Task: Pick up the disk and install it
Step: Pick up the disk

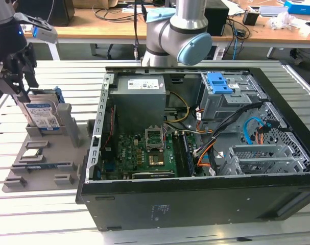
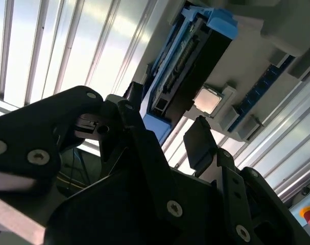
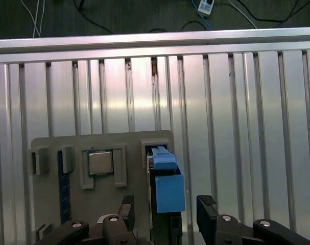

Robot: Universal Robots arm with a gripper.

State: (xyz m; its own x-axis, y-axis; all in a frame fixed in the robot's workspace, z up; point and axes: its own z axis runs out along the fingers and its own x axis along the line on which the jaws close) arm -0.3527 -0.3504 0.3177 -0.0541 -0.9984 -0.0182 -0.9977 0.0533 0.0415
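Exterior view first: the end effector [image 1: 18, 81] hangs at the far left of the exterior view, over the grey fixture [image 1: 68, 127] on the slatted worktop [image 1: 42, 214], and its fingers are apart. The disk [image 1: 42, 113] stands on edge in that fixture, label facing out, just below and beside the fingertips, well apart from the open computer case [image 1: 195, 199] in the middle. Over to the second wrist view: the end effector [image 2: 164, 113] looms dark in front, and the disk [image 2: 188, 56] sits edge-on just beyond the gap between the fingers, with a small square chip [image 2: 208, 100] in its pocket beside it. And the first wrist view, looking straight down: the blue-framed top edge of the disk [image 3: 167, 186] lies right between the two fingers of the end effector [image 3: 166, 204], a gap on each side. They look clear of it, though the height is hard to judge from here.
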